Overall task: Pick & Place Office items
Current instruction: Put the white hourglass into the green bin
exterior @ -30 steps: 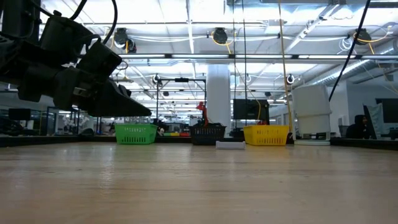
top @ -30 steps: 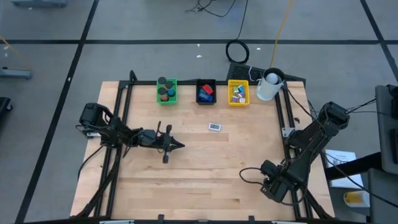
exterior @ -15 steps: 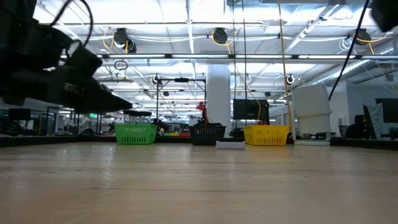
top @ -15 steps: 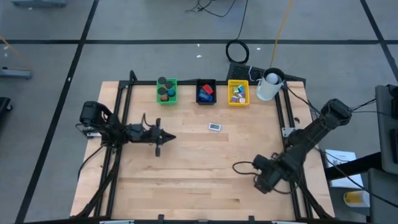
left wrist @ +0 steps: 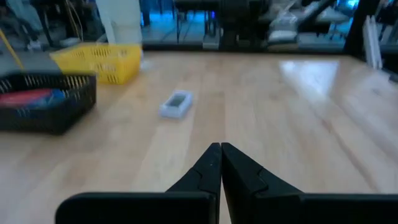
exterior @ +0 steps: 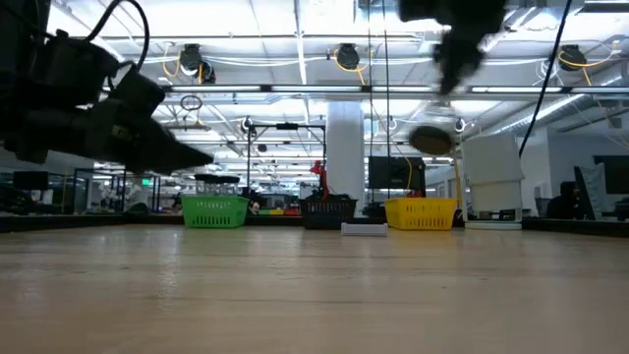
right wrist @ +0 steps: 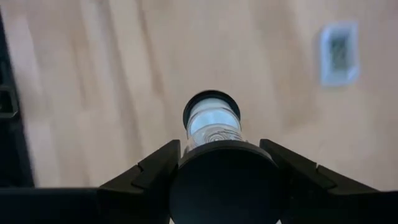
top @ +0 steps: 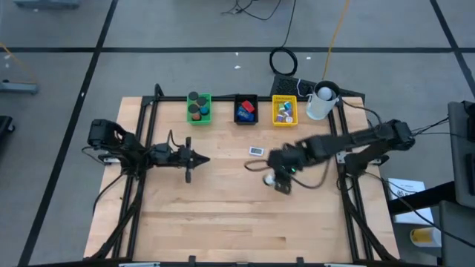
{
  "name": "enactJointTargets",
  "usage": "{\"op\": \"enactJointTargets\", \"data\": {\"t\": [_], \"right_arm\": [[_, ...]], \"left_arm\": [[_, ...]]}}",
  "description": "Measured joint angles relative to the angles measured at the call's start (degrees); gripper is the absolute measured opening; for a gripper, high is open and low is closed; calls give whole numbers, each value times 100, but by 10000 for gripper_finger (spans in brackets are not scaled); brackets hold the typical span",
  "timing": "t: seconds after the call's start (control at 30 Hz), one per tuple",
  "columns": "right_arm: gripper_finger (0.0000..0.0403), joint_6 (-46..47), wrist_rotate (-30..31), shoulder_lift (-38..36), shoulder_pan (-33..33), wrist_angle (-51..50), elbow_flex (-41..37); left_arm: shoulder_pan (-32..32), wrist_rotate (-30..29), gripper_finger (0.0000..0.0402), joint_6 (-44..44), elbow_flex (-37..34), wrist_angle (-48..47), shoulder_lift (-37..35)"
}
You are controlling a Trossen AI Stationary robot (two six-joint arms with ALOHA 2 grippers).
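The right gripper point(top: 276, 178) pinches a clear jar point(right wrist: 224, 177) just beside the white piece point(top: 256, 151). Best carry it high to the green tray point(top: 198, 108), then lower squarely. The left gripper point(top: 194, 159), pressed together, waits left of the piece.

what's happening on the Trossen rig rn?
Office items are being sorted into trays. The right gripper hangs above mid-table, shut on a clear round jar. The left gripper is shut and empty, held over the table's left side. One small white piece lies loose on the table; other items already sit in the green tray, black tray and yellow tray along the far edge.
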Motion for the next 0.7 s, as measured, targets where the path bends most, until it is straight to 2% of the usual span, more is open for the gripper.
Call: {"op": "enactJointTargets", "data": {"t": [0.07, 0.27, 0.57, 0.7], "right_arm": [[202, -617, 0, 255, -341, -13, 373], [202, -2078, -9, 1482, -1055, -420, 1791], [203, -3711, -1, 3485, -1662, -1479, 4345], [203, -4315, 0, 4103, -1794, -1673, 4987]], "left_arm": [[96, 124, 17, 27, 16, -42, -227], [366, 408, 17, 68, 15, -1191, -1186], [386, 346, 17, 393, 13, -3405, -3031], [386, 334, 17, 413, 17, -4020, -3544]]}}
